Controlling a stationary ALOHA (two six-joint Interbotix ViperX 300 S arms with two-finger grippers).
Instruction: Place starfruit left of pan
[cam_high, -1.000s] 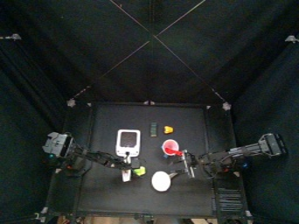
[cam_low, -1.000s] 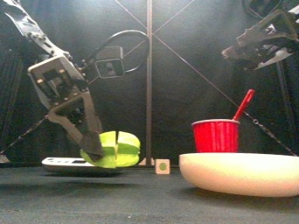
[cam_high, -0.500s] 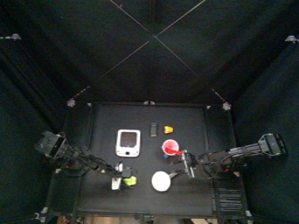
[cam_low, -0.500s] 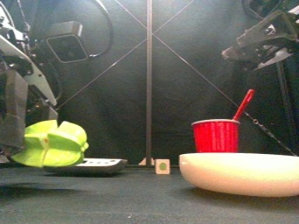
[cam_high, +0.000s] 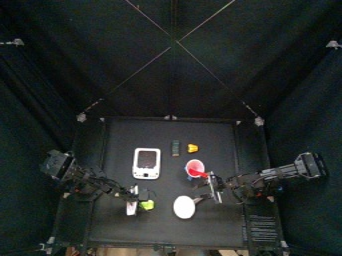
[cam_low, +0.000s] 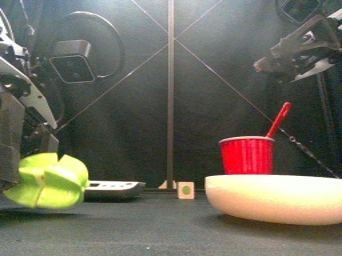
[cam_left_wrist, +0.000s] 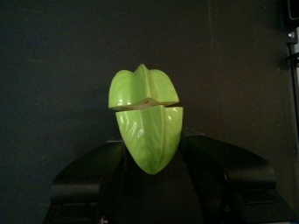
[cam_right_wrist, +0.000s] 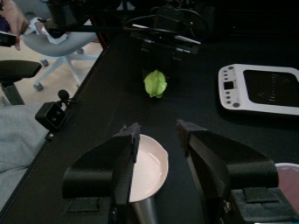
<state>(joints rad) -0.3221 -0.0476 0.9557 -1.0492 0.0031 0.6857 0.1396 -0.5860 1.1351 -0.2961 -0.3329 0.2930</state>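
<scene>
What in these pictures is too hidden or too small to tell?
- Starfruit, front view: the picture's edge cuts off the left gripper.
- Pan, front view: handle unseen, rim cut by the edge.
- Orange piece, top view: too small to identify.

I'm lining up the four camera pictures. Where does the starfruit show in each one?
Top view: starfruit near the table's front edge, left of the pan.
Front view: large at the lower left, just above the table.
Left wrist view: centre, just ahead of that pincer.
Right wrist view: small, upper middle.
Shared landmark: the white rectangular device, behind the starfruit.
</scene>
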